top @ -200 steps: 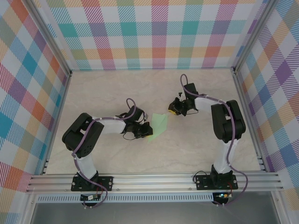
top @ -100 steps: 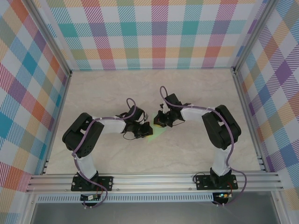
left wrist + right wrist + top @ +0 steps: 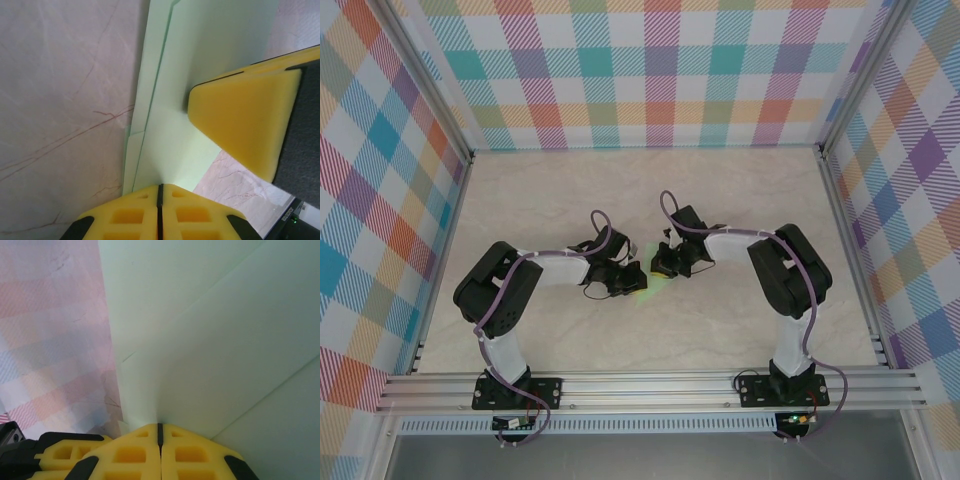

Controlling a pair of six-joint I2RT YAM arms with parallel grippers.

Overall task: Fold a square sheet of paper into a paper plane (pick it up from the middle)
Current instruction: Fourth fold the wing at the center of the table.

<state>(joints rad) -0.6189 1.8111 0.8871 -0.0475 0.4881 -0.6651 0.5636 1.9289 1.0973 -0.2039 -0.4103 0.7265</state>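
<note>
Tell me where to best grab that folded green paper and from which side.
Pinch the folded paper at its outer edge, coming in tilted from above, as the left gripper and right gripper do: it is thin, flat and wider than a gripper.

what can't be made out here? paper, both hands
Top view: paper outline and fold stage; left hand and right hand cover most, the rest is too small.
Left wrist view: paper's far end, cut off by the top edge; right hand overlaps one side.
Right wrist view: paper outline, running off top and right edges.
Both wrist views: paper pinched or just pressed; shut hands hide the contact.
</note>
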